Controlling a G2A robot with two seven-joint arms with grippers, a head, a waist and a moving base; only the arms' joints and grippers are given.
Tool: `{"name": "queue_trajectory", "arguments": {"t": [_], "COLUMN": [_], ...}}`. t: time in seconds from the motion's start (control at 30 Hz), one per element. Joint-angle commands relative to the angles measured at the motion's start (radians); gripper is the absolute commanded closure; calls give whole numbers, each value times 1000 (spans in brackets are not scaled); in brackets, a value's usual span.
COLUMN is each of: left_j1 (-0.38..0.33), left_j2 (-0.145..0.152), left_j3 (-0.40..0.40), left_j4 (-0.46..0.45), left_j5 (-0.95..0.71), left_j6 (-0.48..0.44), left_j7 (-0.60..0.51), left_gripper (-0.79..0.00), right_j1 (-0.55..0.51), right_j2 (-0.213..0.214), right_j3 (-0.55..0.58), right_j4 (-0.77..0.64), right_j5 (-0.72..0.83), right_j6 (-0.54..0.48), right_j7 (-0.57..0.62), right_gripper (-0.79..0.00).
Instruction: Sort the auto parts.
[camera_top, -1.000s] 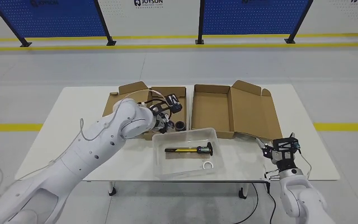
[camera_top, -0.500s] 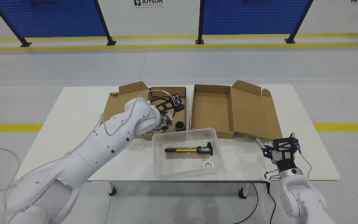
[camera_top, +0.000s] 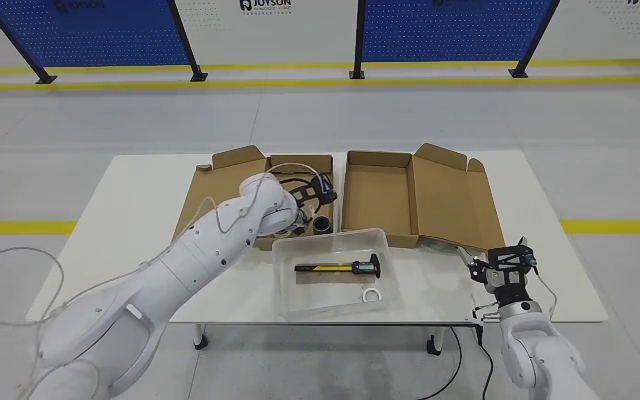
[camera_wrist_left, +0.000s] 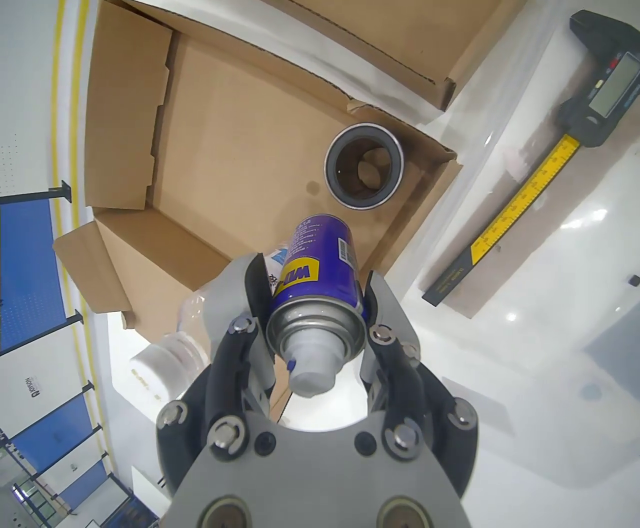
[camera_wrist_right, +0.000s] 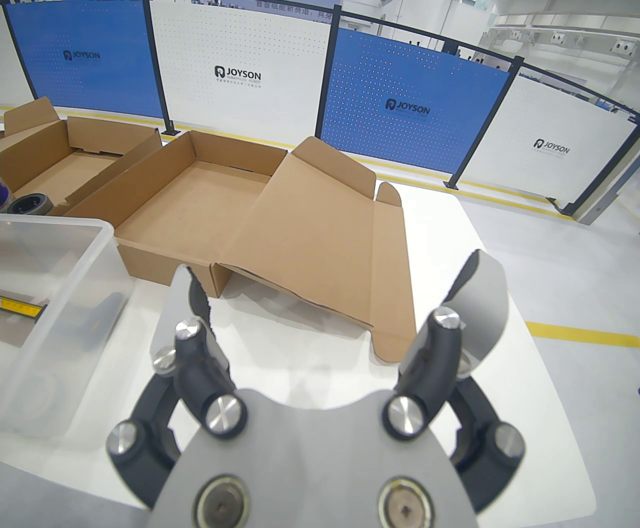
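I have the left gripper (camera_wrist_left: 314, 281) clamped on the spray can (camera_wrist_left: 320, 265), jaws on its sides just under the top rim. The can is blue-purple with a yellow label. Its grey nozzle is toward the wrist, and its long axis runs straight out from the gripper with the base aimed at the left cardboard box (camera_wrist_left: 240, 125). It hangs above that box's floor, near the black metal-rimmed bearing ring (camera_wrist_left: 363, 171) lying inside. I judge a straight lowering comes next. The right gripper (camera_wrist_right: 332, 272) has its jaws apart, holds nothing and is well away from that box.
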Motion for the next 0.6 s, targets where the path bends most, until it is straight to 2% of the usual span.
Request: {"name": "queue_trajectory", "arguments": {"t": [0.0,0.57], "left_j1": [-6,-34], "left_j2": [-14,-111], "left_j3": [8,42], "left_j4": [28,195], "left_j5": [3,6], "left_j6": [-8,-68], "left_j7": [-2,-7], "left_gripper": [0,0], "right_j1": [0,0], "right_j2": [0,0], "right_j3": [0,0], "right_j4": [0,0], "right_j5": [0,0], "right_j6": [0,0], "right_j7": [0,0], "right_gripper": [-785,-785]}}
